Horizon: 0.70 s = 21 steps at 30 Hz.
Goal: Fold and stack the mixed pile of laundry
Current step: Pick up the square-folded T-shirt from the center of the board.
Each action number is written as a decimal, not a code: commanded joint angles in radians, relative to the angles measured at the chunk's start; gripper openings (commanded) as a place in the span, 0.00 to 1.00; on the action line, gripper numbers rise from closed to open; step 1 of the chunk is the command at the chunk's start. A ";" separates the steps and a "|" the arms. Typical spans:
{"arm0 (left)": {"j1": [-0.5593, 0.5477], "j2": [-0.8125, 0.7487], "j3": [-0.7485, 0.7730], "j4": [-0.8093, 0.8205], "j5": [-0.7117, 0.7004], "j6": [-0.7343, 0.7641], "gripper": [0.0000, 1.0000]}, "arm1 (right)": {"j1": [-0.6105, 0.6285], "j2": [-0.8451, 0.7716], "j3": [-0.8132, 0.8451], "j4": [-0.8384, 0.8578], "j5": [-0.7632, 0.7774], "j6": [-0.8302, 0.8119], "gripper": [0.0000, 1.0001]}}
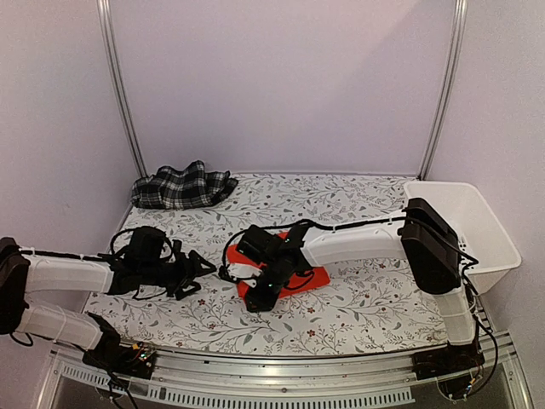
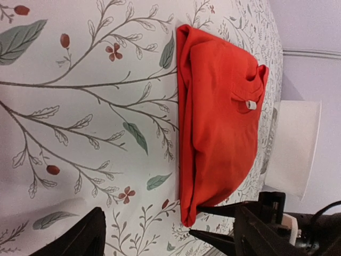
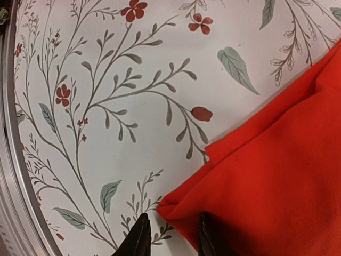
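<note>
The folded red shirt lies mid-worktop. The plaid garment sits crumpled at the far left corner. The right gripper straddles the shirt's corner with its jaws narrow, and I cannot tell whether they pinch it. The left gripper hovers just left of the shirt, jaws wide. A white basket stands at the right edge.

Count: 1 red shirt at right gripper tips, 1 plaid garment well beyond left gripper, so 2 cloth pieces; 1 white basket off right gripper's right; 1 floral table cover; 2 grippers
</note>
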 commanded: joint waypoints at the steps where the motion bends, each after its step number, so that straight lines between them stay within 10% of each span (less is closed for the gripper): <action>1: 0.011 0.039 -0.009 0.049 -0.005 -0.049 0.82 | 0.010 0.053 0.022 0.001 0.057 -0.006 0.30; 7: 0.010 0.065 -0.027 0.107 -0.012 -0.106 0.82 | 0.010 0.070 0.040 -0.014 0.169 -0.006 0.01; 21: -0.050 0.182 0.022 0.331 0.009 -0.193 1.00 | -0.020 -0.034 0.181 -0.025 0.103 0.014 0.00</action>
